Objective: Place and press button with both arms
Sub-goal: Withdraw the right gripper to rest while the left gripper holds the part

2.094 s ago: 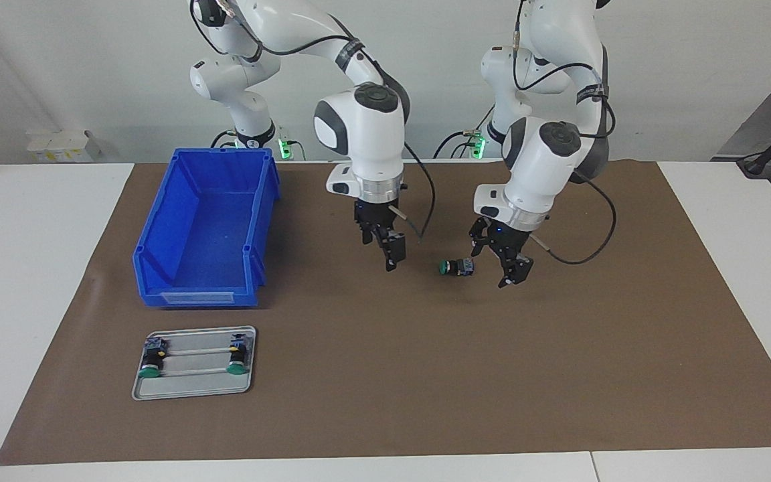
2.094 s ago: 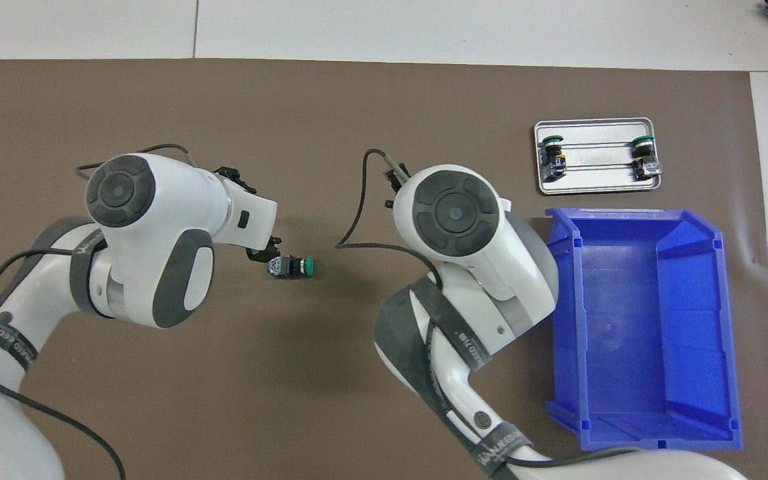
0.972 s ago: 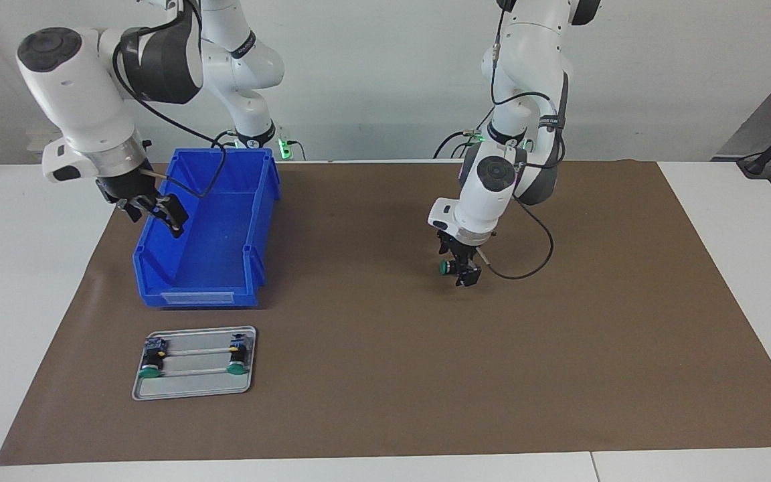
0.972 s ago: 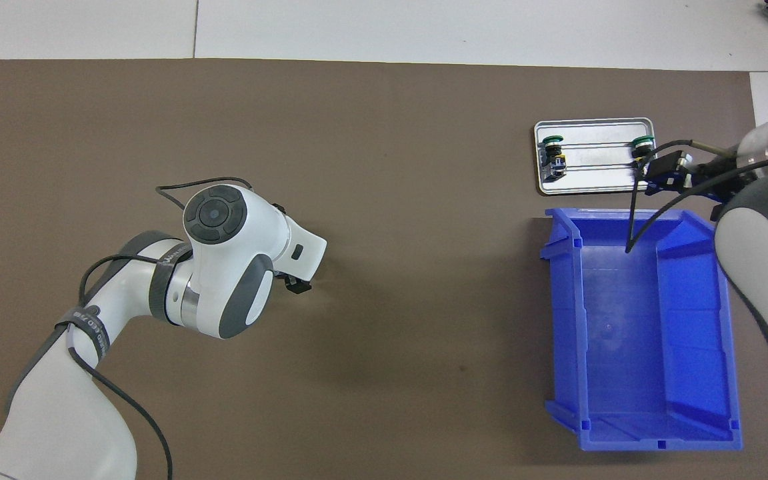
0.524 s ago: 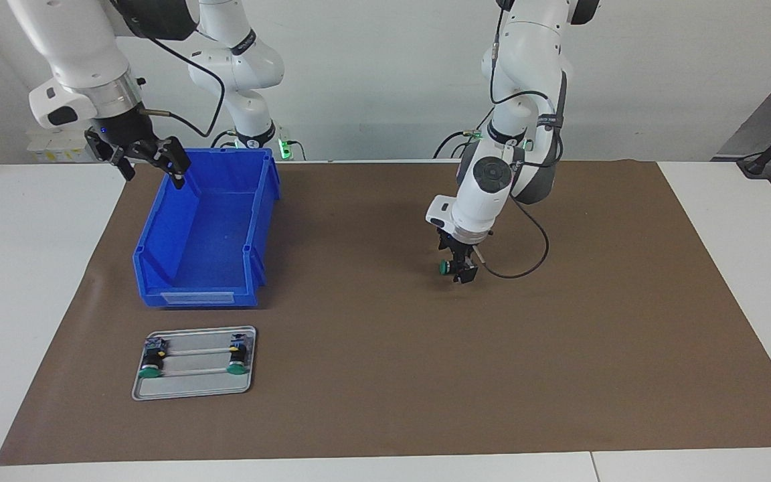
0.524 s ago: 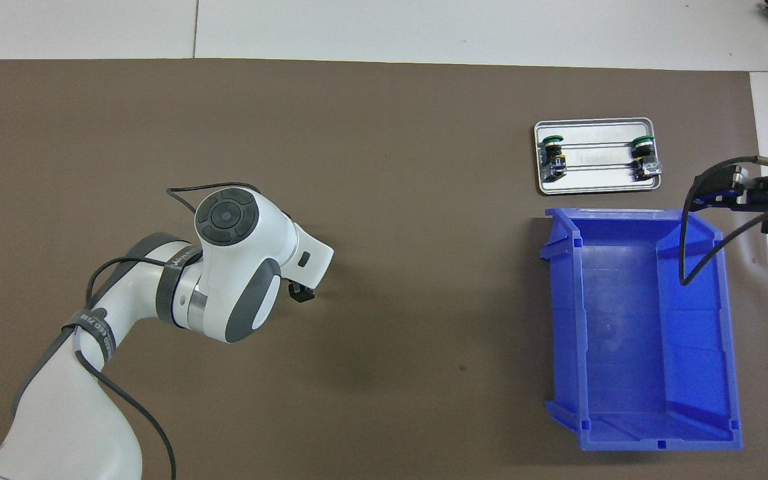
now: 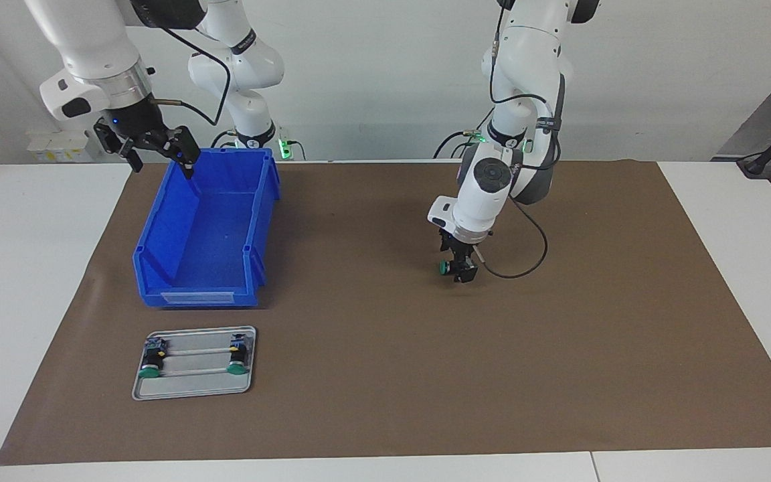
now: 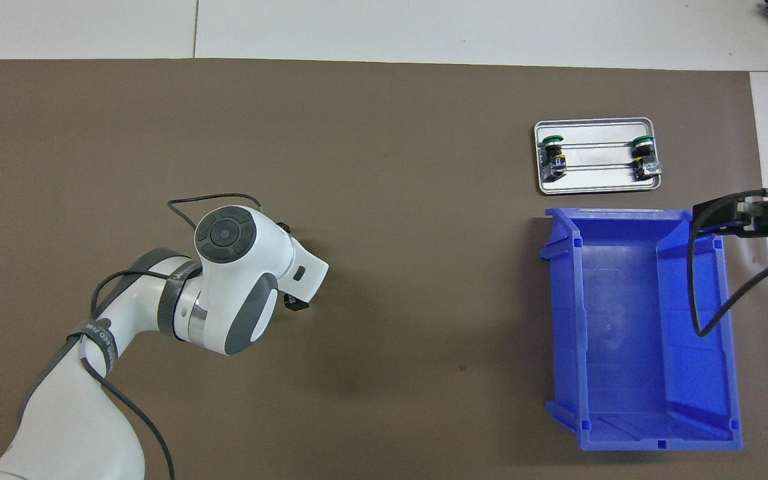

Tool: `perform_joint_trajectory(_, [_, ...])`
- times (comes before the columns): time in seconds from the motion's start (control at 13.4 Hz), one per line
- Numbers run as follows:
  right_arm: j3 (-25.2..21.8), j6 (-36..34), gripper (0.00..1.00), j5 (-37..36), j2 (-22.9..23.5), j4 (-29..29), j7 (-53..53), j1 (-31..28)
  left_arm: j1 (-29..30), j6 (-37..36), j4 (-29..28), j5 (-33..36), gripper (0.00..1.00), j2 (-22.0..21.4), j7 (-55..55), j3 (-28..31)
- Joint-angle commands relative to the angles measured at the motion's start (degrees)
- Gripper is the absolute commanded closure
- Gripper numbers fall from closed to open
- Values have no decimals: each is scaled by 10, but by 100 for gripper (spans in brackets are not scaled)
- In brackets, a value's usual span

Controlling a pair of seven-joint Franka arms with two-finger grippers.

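The button [image 7: 444,267] shows its green cap on the brown mat near the middle of the table. My left gripper [image 7: 460,268] is low at the mat and just starting to close around the button's black body. In the overhead view the left hand [image 8: 244,280] hides the button, and only a black fingertip [image 8: 296,304] shows. My right gripper [image 7: 160,159] is open and empty, raised over the blue bin's [image 7: 158,234] corner on the tray side. It also shows at the edge of the overhead view [image 8: 731,215].
The empty blue bin [image 8: 624,320] stands toward the right arm's end. A small metal tray [image 7: 193,383] lies farther from the robots than the bin and holds two more green-capped buttons [image 7: 150,367] [image 7: 237,362]. The brown mat [image 7: 559,368] covers the table.
My left gripper started to close around the button, which earlier lay free. My right arm swung away from the middle to the bin and rose; in the last half second it shifted slightly over the bin's corner.
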Motion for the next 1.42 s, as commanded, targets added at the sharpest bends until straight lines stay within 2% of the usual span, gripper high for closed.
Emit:
perform_joint_trajectory(0.0, [5,9,0,-5,-16,-19,-28,-5,-13,28,-30,7,14,-23,-1,7])
perform_joint_trajectory(0.22, [4,7,0,-8,-12,-10,-62,-11,-19,53,-33,6,14,-22,-8,7])
perform_joint_trajectory(0.37, [-1,-43,0,2,0,31,-85,-18,-23,54,-33,6,14,-22,-9,7])
perform_joint_trajectory(0.45, [-2,-47,0,5,3,33,-80,-17,-23,52,-35,6,15,-22,-7,7])
perform_joint_trajectory(0.6, [-2,-33,0,6,2,26,-69,-16,-23,52,-38,6,21,-23,-6,8])
perform_joint_trajectory(0.75, [-1,-31,0,8,1,24,-57,-16,-23,49,-38,7,33,-23,-6,10])
perform_joint_trajectory(0.82, [-1,-38,0,17,1,25,-57,-16,-23,48,-38,6,44,-23,-6,10])
perform_joint_trajectory(1.05, [-4,-37,0,26,0,24,-50,-15,-23,47,-31,6,65,-21,-7,11])
perform_joint_trajectory(1.35, [-3,-35,0,26,-2,21,-50,-15,-23,43,-23,6,90,-20,-8,12])
